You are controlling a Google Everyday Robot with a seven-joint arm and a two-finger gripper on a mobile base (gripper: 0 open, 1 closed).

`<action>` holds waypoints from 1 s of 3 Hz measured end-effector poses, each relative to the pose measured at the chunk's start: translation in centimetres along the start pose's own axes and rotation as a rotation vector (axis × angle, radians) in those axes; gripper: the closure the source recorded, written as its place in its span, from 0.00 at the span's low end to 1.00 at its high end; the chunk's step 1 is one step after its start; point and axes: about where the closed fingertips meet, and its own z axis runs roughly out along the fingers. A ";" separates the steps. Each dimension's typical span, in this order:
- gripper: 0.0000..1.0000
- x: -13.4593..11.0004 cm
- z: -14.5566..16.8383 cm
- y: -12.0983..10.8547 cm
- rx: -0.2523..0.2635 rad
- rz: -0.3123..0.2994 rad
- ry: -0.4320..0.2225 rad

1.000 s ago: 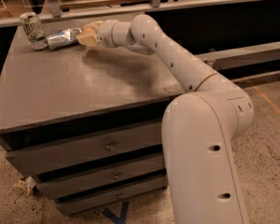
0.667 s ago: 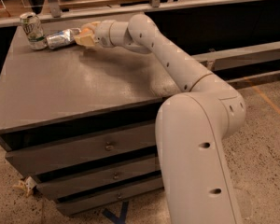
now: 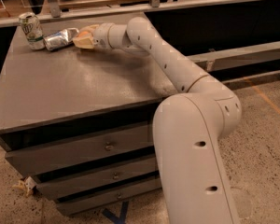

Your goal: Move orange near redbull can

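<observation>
The redbull can (image 3: 60, 38) is a crinkled silver can lying on its side at the far left of the grey cabinet top (image 3: 74, 87). My gripper (image 3: 83, 37) reaches in from the right and sits just right of this can, almost touching it. It is opening around the orange (image 3: 87, 30), of which only a small orange patch shows between the tan fingers. The orange is low over the top, right beside the can.
A stouter can with green-and-white print (image 3: 31, 30) stands upright left of the silver can, near the far left corner. A rail (image 3: 130, 6) runs behind the cabinet. My arm (image 3: 177, 69) crosses the cabinet's right side. Drawers (image 3: 107, 146) face front.
My gripper has moved a little to the left with the orange, closer to the silver can. The cans have shifted slightly left.
</observation>
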 end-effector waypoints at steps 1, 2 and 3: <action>0.58 0.2 0.1 0.0 0.006 0.011 0.000; 0.36 0.3 0.0 0.0 0.011 0.015 0.002; 0.13 0.1 -0.1 -0.1 0.013 0.015 0.002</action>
